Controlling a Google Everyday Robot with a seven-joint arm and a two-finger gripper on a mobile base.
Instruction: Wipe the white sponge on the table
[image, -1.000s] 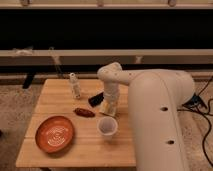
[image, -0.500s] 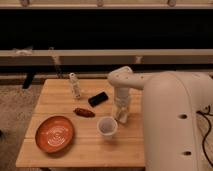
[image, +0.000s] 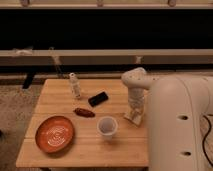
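The light wooden table (image: 120, 147) fills the lower left of the camera view. My gripper (image: 134, 116) points down at a slant at the table's right side, to the right of the white-grey cup (image: 107, 126). At its tip a small cream-white block, the white sponge (image: 133, 119), rests on the table top. The gripper looks shut on it, and most of the sponge is hidden by the gripper. My big white arm (image: 175, 125) covers the table's right edge.
A black rectangular device (image: 98, 98) lies mid-table. A small reddish-brown item (image: 84, 112) lies left of the cup. An orange plate (image: 55, 133) sits front left and a small pale bottle (image: 75, 85) stands at the back. A low ledge (image: 100, 52) runs behind the table.
My gripper has slid with the sponge to the right and toward the front, from beside the black device to the table's right side. The other items have not moved.
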